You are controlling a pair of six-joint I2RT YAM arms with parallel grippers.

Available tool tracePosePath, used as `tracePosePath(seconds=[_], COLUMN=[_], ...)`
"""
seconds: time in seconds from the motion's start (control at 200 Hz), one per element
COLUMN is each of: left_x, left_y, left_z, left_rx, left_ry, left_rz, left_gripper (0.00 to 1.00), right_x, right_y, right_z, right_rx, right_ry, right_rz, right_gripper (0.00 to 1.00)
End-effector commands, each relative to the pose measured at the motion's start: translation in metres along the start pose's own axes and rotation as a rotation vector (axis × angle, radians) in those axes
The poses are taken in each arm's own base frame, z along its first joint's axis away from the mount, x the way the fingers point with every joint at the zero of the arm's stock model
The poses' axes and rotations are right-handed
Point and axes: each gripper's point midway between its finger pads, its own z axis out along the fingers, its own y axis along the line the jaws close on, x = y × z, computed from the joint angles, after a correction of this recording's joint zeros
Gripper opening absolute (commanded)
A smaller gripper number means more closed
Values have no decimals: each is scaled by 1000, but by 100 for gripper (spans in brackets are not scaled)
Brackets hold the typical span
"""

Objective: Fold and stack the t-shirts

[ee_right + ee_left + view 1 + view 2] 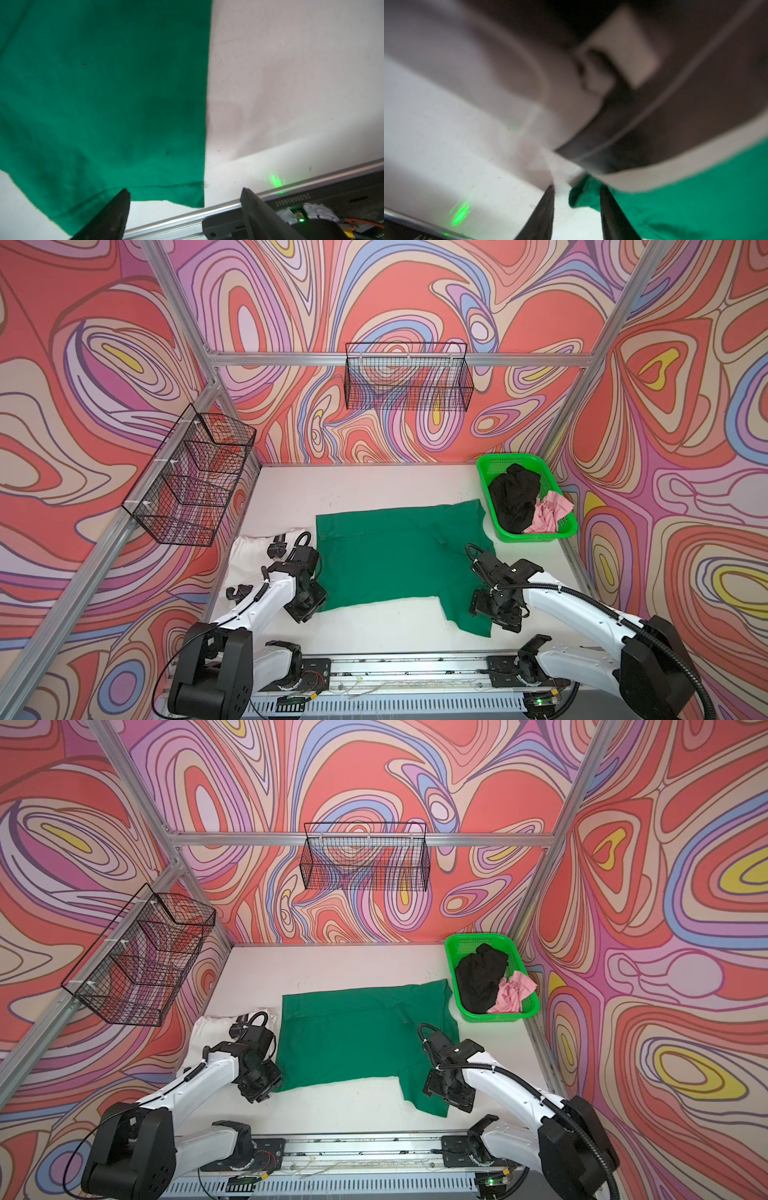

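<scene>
Both top views show the dark green t-shirt (395,556) spread flat in the middle of the table (374,485), lying sideways with its two sleeves on the right. One sleeve reaches toward the far right and the other toward the near edge.

At the left of the table the white t-shirt (249,556) lies just beside the green one, partly hidden under my left arm (266,601). In the far right corner stands the bright green basket (536,536), just beside the green shirt's far sleeve. Inside it the black t-shirt (513,497) is crumpled, and the pale pink t-shirt (548,512) is bunched next to it, draping over the basket's rim.

My left arm ends at the near left corner of the green shirt, and my right arm (573,605) ends at the near sleeve.

The left wrist view is blurred. My left fingers (544,212) stand a little apart. A bunched corner of green cloth sits between them, against one finger, with bare table showing beside the other. They are not pinching it.

In the right wrist view my right fingers (112,214) are spread wide and hold nothing. One tip is over the stitched hem of the green sleeve. The other is over bare table beside the sleeve's edge, close to the metal rail (228,202) along the table's near side.
</scene>
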Motion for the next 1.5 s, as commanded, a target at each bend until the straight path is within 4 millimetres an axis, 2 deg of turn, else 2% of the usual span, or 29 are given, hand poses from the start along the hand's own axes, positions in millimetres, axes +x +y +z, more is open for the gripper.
tracePosePath(seconds=[0.0,0.185,0.34,0.471,0.751,0.881,0.941,1.011,1.057,1.192,1.277,1.407,1.497], left_x=[-2,-3,-7,-10,-11,-14,-15,-16,-16,-17,-18,-18,-18], left_y=[2,-1,-10,-15,-23,-28,-27,-28,-27,-29,-29,-28,-28], left_z=[8,11,3,-5,-13,-20,-23,-25,-25,-27,-28,-27,-28], left_rx=[-28,-23,3,28,70,85,85,90,91,94,92,83,80], left_ry=[-7,-2,-13,-31,-36,-49,-57,-65,-66,-69,-73,-75,-76], left_rz=[16,26,35,39,33,40,39,38,38,38,40,45,45], left_gripper=[27,12,0,0,0,0,0,0,0,0,0,0,0], right_x=[5,11,21,28,30,36,39,40,39,33,26,15,3], right_y=[-3,-3,-5,-9,-1,-2,-3,-4,-3,-2,1,4,5], right_z=[2,5,9,15,29,40,44,46,45,38,29,15,-3], right_rx=[21,33,50,71,45,37,32,33,32,44,47,48,46], right_ry=[12,24,41,50,71,104,116,119,114,87,49,-9,-83], right_rz=[21,13,11,8,-1,1,1,1,-2,-12,-20,-21,-10], right_gripper=[87,87,86,83,60,49,40,39,34,10,0,0,0])
